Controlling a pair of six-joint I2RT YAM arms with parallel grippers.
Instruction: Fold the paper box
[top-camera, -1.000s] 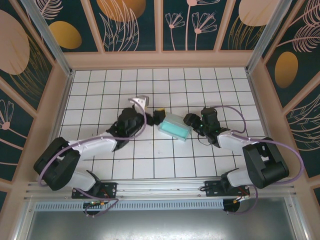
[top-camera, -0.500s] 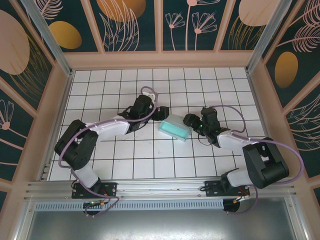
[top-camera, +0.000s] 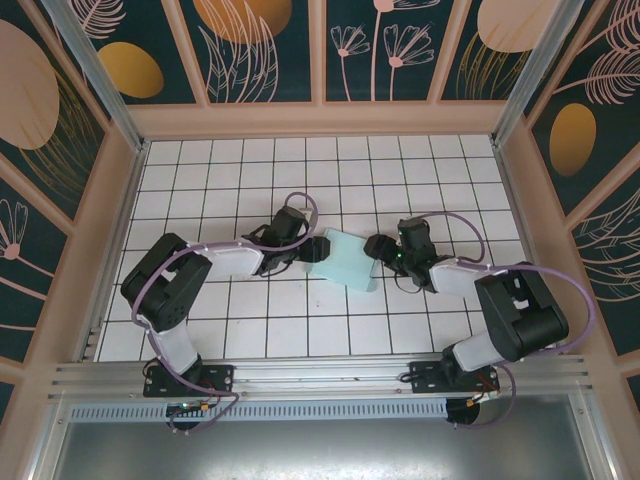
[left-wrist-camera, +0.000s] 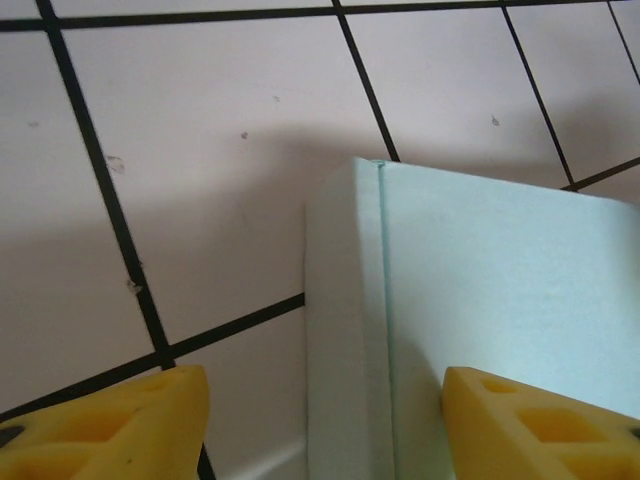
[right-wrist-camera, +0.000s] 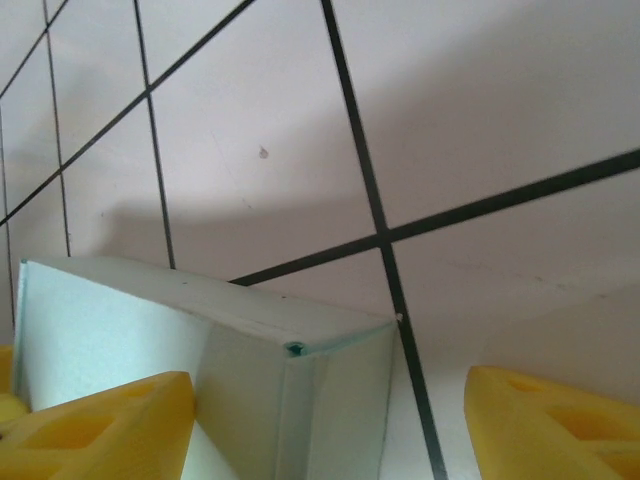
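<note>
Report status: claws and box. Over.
Left claw open, astride one edge of the paper box. Right claw open around a corner opposite. Box rests on the table. No obstruction seen.

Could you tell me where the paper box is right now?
In the top view the paper box lies centrally on the tiled table, between the left gripper and the right gripper.

The pale mint-aqua paper card box (top-camera: 345, 259) now shows a flat pale face instead of its darker teal hollow. The left gripper (top-camera: 320, 247) has swung in to the box's left end, jaws narrower, perhaps touching it.
</note>
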